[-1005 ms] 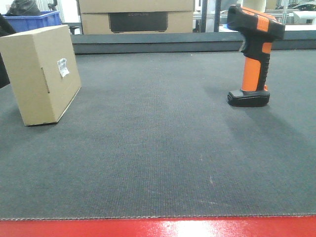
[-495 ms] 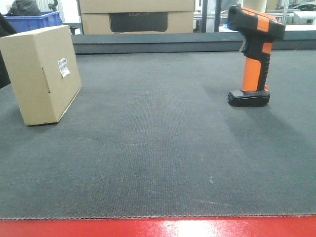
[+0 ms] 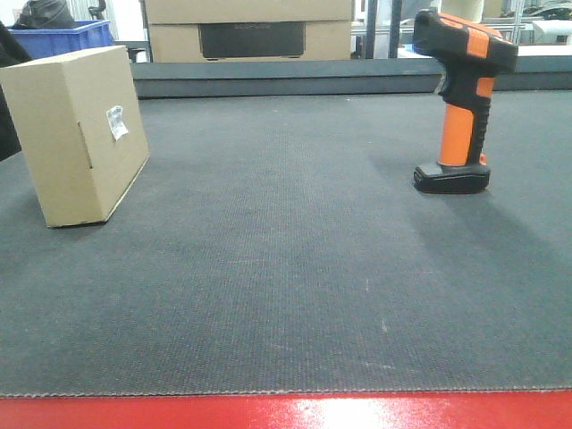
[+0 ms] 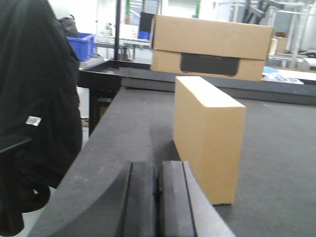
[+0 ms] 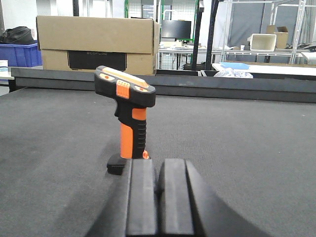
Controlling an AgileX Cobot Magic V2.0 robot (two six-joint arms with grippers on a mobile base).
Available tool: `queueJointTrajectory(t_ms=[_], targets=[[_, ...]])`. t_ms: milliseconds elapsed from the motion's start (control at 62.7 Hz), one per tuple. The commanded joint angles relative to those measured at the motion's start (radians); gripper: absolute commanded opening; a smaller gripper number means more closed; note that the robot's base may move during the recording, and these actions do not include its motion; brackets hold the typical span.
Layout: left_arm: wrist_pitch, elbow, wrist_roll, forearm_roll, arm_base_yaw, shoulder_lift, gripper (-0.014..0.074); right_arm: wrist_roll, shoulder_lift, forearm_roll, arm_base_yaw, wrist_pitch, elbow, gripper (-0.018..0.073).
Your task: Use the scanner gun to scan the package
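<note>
The package (image 3: 76, 134) is a small tan cardboard box standing on the dark mat at the left, its white label (image 3: 115, 121) facing right. In the left wrist view the package (image 4: 207, 133) stands just ahead and right of my left gripper (image 4: 157, 170), which is shut and empty. The scanner gun (image 3: 459, 98), black with an orange handle, stands upright on its base at the right. In the right wrist view the scanner gun (image 5: 126, 116) is a short way ahead, slightly left of my right gripper (image 5: 158, 170), shut with nothing in it. Neither gripper shows in the front view.
Larger cardboard boxes with a dark panel (image 3: 248, 31) sit behind the mat's raised back edge (image 3: 295, 76). A blue bin (image 3: 63, 37) is at the back left. A chair draped with a black jacket (image 4: 34, 108) stands off the table's left side. A red strip (image 3: 286, 411) runs along the front edge.
The whole scene has shifted very slightly to the right in the front view; otherwise nothing has visibly moved.
</note>
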Motion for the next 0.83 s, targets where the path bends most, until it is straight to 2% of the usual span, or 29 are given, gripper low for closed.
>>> queueJointTrajectory(t_ms=[0, 814], targets=[[-0.027, -0.002, 0.007, 0.004, 0.021, -0.005, -0.0111, 0.001, -0.001, 0.000, -0.007, -0.019, -0.001, -0.0169], [-0.027, -0.002, 0.007, 0.002, 0.021, -0.005, -0.0111, 0.001, -0.001, 0.000, -0.007, -0.019, -0.001, -0.0169]])
